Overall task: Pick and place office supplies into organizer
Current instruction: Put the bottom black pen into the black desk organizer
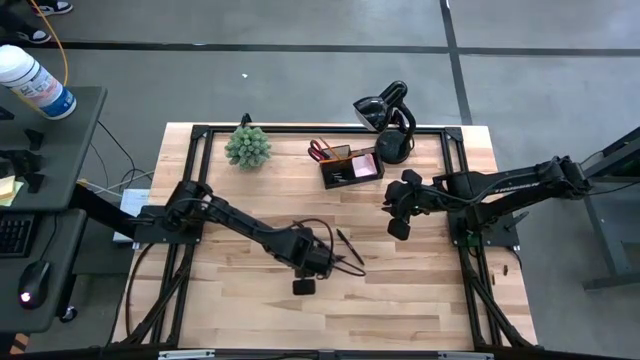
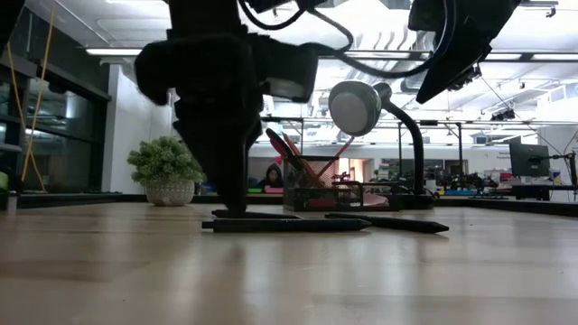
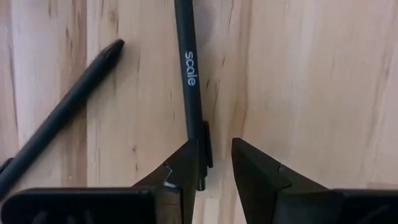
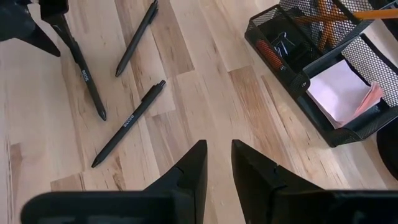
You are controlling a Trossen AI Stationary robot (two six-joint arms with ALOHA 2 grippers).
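Three black pens lie flat on the wooden table near its middle: one (image 4: 87, 78), one (image 4: 137, 37) and one (image 4: 127, 124). My left gripper (image 3: 214, 155) points down over the printed pen (image 3: 189, 74), open, its fingers on either side of the pen's clip end. The black mesh organizer (image 1: 350, 168) stands at the far middle, holding red-handled scissors (image 1: 320, 150), orange pencils (image 4: 329, 12) and a pink pad (image 4: 342, 90). My right gripper (image 1: 398, 210) hovers open above the table right of centre, nothing between its fingers. My left gripper comes from above with its fingers across the printed pen at the clip end (image 3: 204, 149). One finger (image 3: 183, 165) lies right beside the pen's side and the other stands apart from it; whether the near finger touches the pen I cannot tell. The pen lies flat on the table.
A spiky green plant (image 1: 248, 147) stands at the far left of the table. A black curved-neck lamp (image 1: 390, 120) stands behind the organizer. Bare wood lies along the near edge (image 1: 330, 320). A side desk with a bottle (image 1: 35, 80) is off to the left.
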